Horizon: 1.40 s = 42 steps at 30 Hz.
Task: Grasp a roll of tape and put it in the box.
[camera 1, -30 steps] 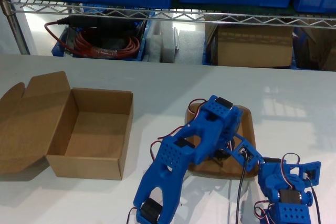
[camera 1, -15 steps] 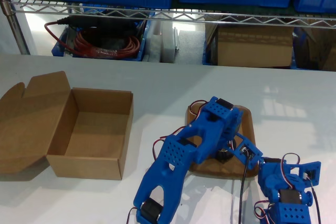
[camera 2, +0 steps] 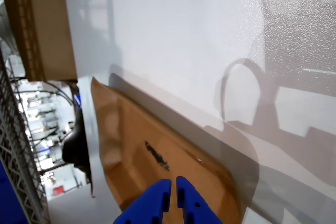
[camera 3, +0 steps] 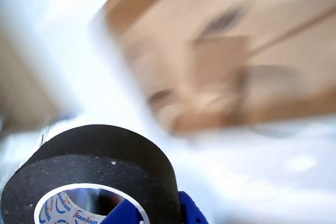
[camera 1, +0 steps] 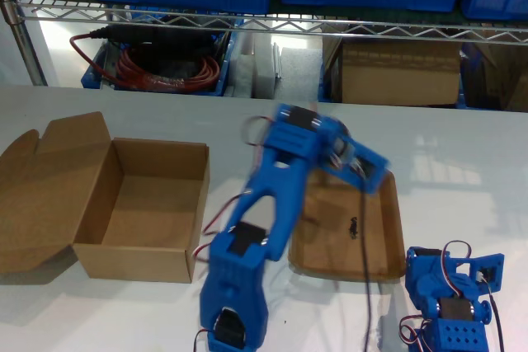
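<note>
The roll of tape (camera 3: 94, 171), a black ring with a pale printed core, fills the near part of the second wrist view. My second gripper (camera 3: 157, 211) is shut on its wall, held in the air above the blurred shallow tray (camera 3: 236, 51). In the exterior view that raised arm ends at my second gripper (camera 1: 367, 166), over the tray's (camera 1: 330, 245) far edge; the tape is not distinct there. The box (camera 1: 140, 261) stands open at the exterior view's left, its lid flap (camera 1: 49, 179) folded outward. My first gripper (camera 2: 173, 198) is shut and empty, low beside the tray (camera 2: 136, 150).
The first arm (camera 1: 454, 302) sits folded at the exterior view's lower right. A small black mark (camera 1: 353, 227) lies on the tray floor. Behind the table, a wire shelf (camera 1: 272, 24) holds blue bins, red cables (camera 1: 157, 72) and a closed carton (camera 1: 400, 72).
My second arm has risen from the tray floor and swung toward the far side and the exterior view's left, carrying the tape. The tray floor is now uncovered. The first arm has not moved.
</note>
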{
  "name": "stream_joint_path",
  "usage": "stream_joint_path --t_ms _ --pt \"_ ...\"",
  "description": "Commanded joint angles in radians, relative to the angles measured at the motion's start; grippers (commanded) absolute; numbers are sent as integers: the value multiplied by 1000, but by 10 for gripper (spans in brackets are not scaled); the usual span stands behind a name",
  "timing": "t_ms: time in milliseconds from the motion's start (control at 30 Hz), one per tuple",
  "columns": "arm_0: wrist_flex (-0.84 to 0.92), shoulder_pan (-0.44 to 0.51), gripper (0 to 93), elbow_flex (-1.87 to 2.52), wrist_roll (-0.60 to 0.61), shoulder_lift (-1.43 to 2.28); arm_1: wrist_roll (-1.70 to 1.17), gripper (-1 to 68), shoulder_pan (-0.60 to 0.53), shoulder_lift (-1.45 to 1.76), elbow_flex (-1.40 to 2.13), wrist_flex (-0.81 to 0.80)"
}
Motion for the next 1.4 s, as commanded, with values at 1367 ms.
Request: stream_joint_path --t_ms 1367 --pt "176 -807 190 158 -101 25 3 3 -3 6 14 -5"
